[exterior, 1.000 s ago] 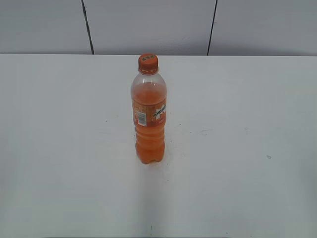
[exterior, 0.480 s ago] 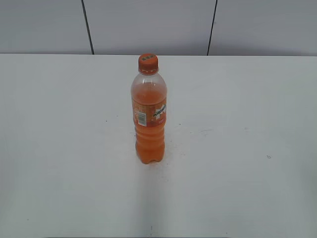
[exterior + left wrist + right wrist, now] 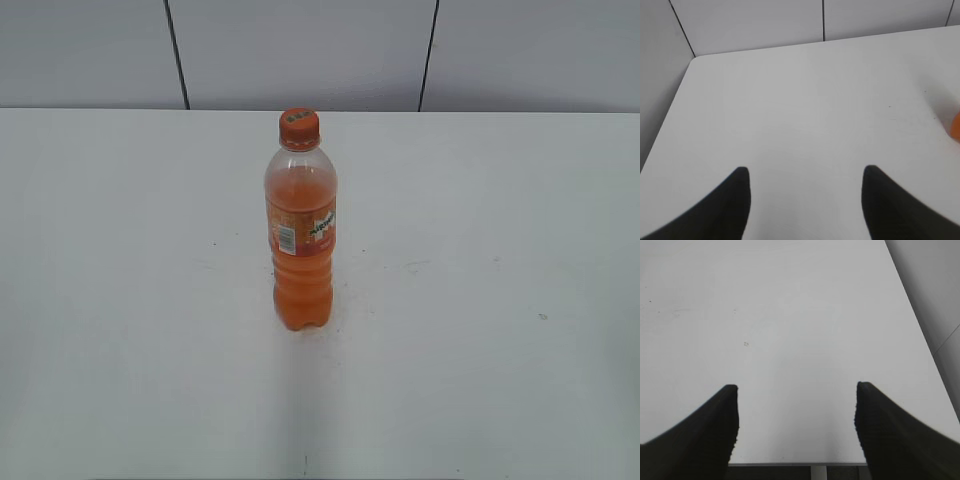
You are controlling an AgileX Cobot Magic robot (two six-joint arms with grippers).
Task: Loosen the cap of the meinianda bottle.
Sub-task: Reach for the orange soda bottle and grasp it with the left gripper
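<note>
Orange cap (image 3: 299,127) tops the meinianda bottle (image 3: 301,225) standing upright mid-table (image 3: 480,300), both my tools released and apparently well off, so twisting before the body is gripped could topple or spin it.

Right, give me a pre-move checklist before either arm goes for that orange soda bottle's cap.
1. Meinianda bottle upright on the table: ok.
2. Cap seated on the neck, nothing covering it: ok.
3. Left gripper open and empty: ok.
4. Right gripper open and empty: ok.
5. Bottle steadied by an arm before twisting: not ok, neither gripper touches it.
6. How tight the cap is: cannot tell.
</note>
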